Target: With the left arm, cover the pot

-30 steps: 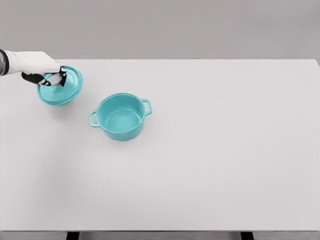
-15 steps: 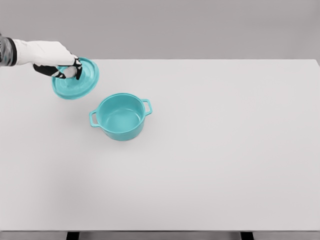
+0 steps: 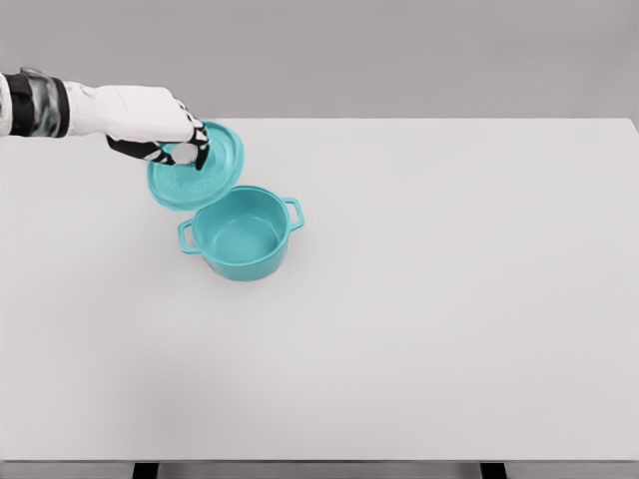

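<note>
Carrying step under way: left hand (image 3: 165, 128) pinching the teal lid (image 3: 196, 167) by its knob, tilted just beside the open pot (image 3: 241, 233) toward the desk's (image 3: 449, 299) far-left corner, needs centring, levelling, lowering.

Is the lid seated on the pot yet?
No: the left hand holds the lid tilted, above and to the upper left of the open pot, whose inside shows.
</note>
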